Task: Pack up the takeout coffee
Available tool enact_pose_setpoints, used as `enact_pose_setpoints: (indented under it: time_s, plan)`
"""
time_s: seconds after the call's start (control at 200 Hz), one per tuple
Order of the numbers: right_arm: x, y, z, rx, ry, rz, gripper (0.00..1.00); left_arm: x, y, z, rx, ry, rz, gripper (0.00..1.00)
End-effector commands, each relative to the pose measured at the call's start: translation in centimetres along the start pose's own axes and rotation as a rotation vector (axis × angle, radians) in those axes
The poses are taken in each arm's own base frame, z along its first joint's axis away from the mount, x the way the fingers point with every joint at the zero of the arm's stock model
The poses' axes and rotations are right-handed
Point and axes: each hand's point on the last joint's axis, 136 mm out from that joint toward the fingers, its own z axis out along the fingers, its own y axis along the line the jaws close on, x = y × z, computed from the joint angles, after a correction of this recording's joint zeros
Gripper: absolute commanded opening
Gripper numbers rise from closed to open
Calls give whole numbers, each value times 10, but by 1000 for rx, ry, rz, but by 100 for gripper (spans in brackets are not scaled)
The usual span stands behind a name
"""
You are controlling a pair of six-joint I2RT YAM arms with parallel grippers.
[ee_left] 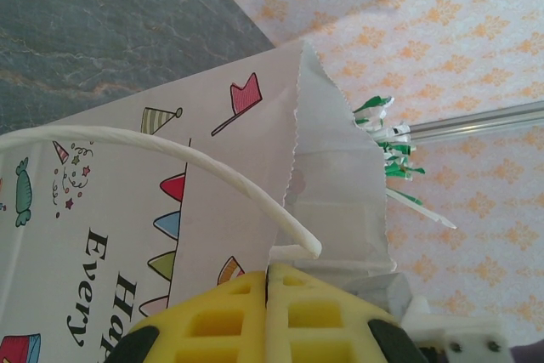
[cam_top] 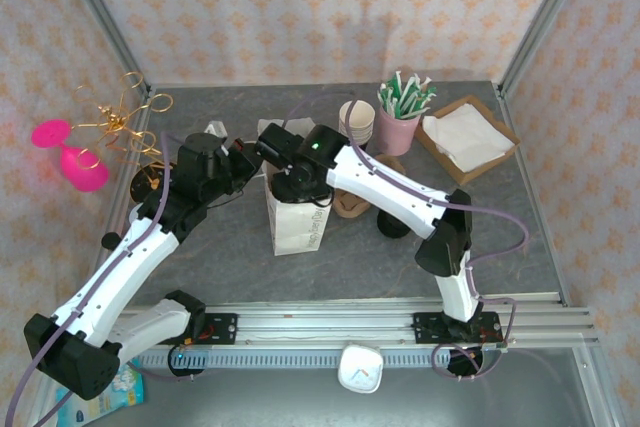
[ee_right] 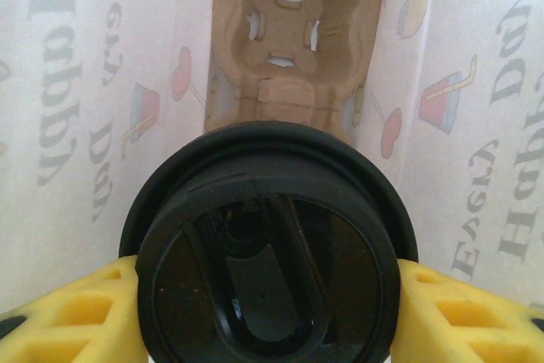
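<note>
A white paper bag (cam_top: 297, 222) printed with party pictures stands upright mid-table. My left gripper (cam_top: 248, 159) is shut on the bag's top edge (ee_left: 280, 235), just under its white twisted handle (ee_left: 212, 167). My right gripper (cam_top: 285, 175) reaches down into the bag's mouth. Its yellow fingers (ee_right: 76, 312) are shut on a coffee cup with a black lid (ee_right: 268, 252). Below the cup, a brown cardboard cup carrier (ee_right: 293, 48) lies at the bag's bottom, between the printed bag walls (ee_right: 93, 82). The cup's body is hidden under its lid.
Behind the bag stand a stack of paper cups (cam_top: 356, 122) and a pink cup of green-white straws (cam_top: 398, 127). A cardboard tray of napkins (cam_top: 465, 137) sits back right. Brown cardboard (cam_top: 352, 202) lies right of the bag. A pink glass (cam_top: 75, 157) and gold wire (cam_top: 125, 117) are at left.
</note>
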Motion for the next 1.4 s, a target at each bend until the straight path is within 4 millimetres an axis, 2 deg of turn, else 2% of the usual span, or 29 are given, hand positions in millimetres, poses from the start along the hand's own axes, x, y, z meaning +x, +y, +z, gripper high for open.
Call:
enact_pose_setpoints:
  time_s: [0.0,0.3,0.616,1.091,1.396]
  plan:
    - [11,-1,12,37,38,-6,49,-3,8,-3,-30,-25,24,0]
    - [16,-4,24,58,68,-11,48,-4,17,-5,-76,-33,54,0]
    - [21,-7,40,87,86,-8,48,-6,14,-11,-69,-29,74,14]
    - [31,-5,63,55,100,-4,48,-15,6,-22,-56,-49,84,15]
    - [35,-8,70,59,102,0,48,-15,6,-24,-52,-47,86,16]
